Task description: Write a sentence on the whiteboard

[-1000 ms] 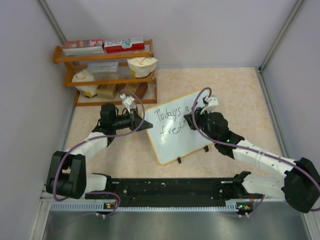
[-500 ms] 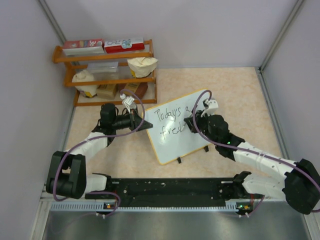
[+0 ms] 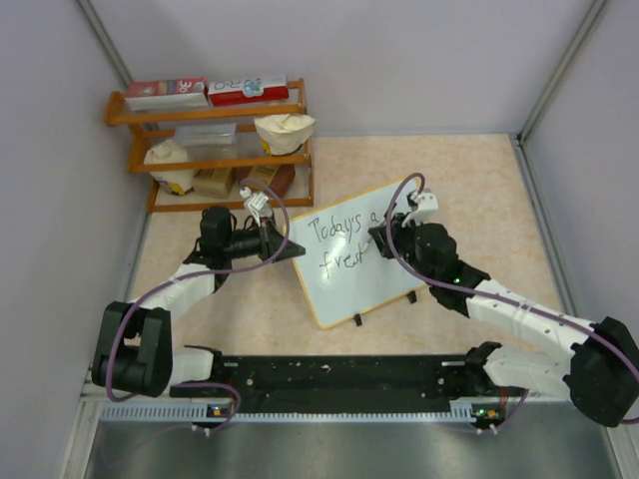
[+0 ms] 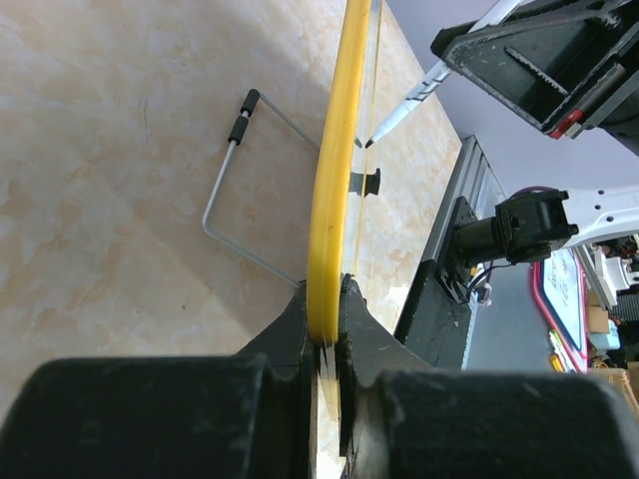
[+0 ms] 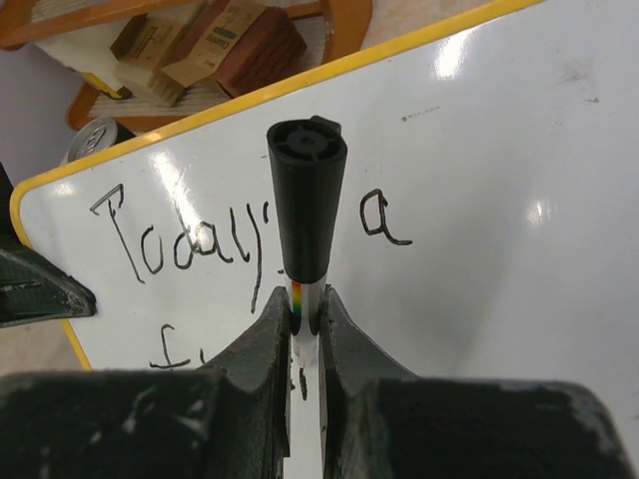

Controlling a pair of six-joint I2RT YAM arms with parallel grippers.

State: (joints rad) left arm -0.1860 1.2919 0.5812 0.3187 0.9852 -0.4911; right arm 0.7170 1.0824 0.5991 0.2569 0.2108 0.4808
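Whiteboard [image 3: 349, 289] clamped edgewise (left hand [image 4: 324, 297]).

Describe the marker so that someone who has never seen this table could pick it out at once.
Start at the whiteboard, the yellow-framed board bearing black handwriting. The right gripper reaches over its right half, and the marker is the slim pen clamped between its jaws. Its black end, white barrel and small rainbow stripe set it apart from the all-black jaws gripping it.

Robot lab cell, plain grey partition walls [image 3: 399, 60], black mounting rail [image 3: 339, 377] up front (staged grocery shelf [image 3: 200, 112])
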